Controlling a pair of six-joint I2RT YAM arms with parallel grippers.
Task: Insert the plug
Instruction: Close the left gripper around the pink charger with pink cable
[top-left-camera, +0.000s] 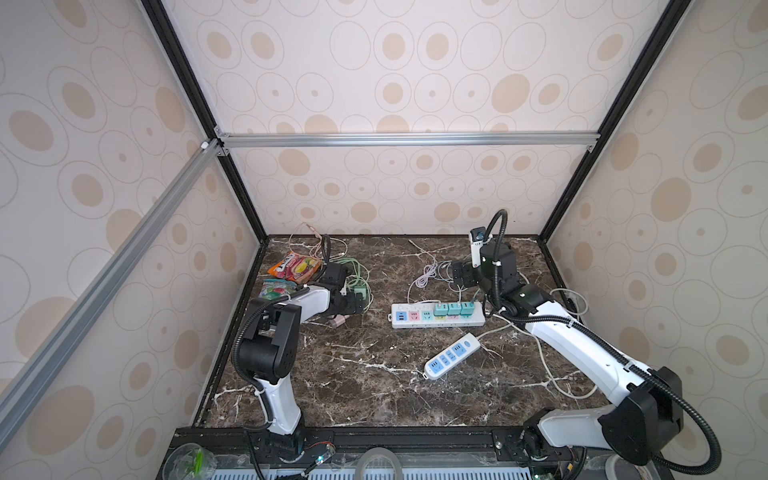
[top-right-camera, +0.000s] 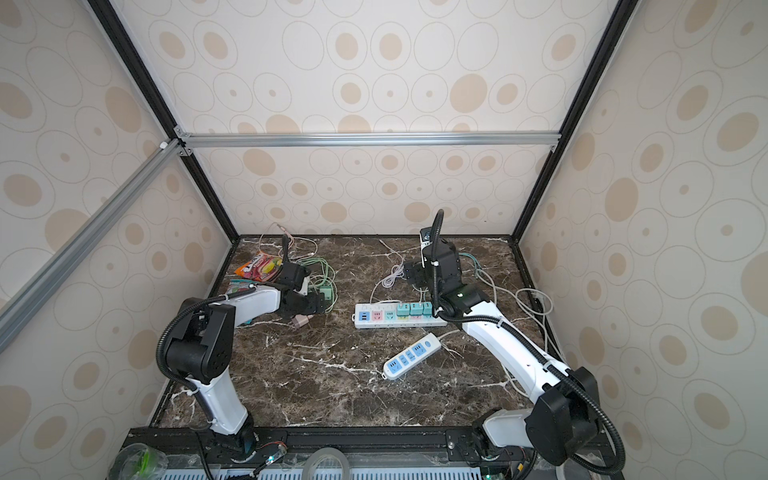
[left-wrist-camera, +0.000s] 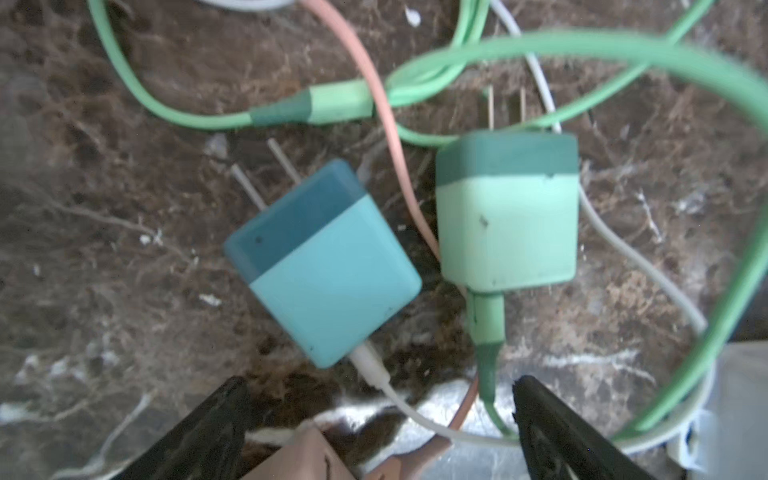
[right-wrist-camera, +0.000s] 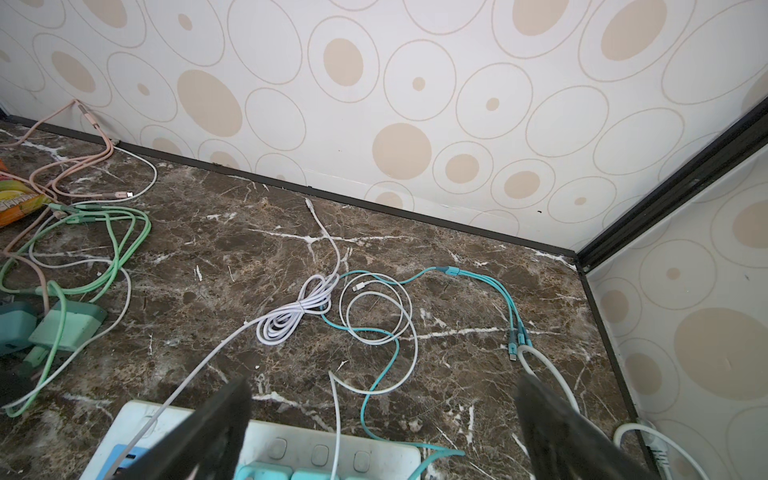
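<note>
**Left end effector** (left-wrist-camera: 380, 381): jaws spread, holding nothing, low over two loose plugs on the worktop (left-wrist-camera: 104, 249).

**Blue plug** (left-wrist-camera: 324, 266): lies flat just ahead of the fingertips, within the span of the jaws. Its prongs point away from the end effector and its body is skewed to the jaw line.

**Green plug** (left-wrist-camera: 507, 216): just beside the blue plug and squarer to the jaws. Which of the two is meant cannot be told.

**Strip** (top-left-camera: 415, 323): in both top views it lies at 3 o'clock from the left end effector, long axis running 9 to 3. Three plugs are seated toward its 3 o'clock end; the 9 o'clock half is unoccupied.

The left arm is nearer the loose plugs.

**Right end effector** (right-wrist-camera: 382, 386): likewise spread and empty, at 12 o'clock of the strip.

**Obscured:**
- The blue plug does not show in the top views, presumably because it is under the left end effector.
- A pink plug (left-wrist-camera: 303, 457) is cut off.
- The left wrist view is blurred.
</note>
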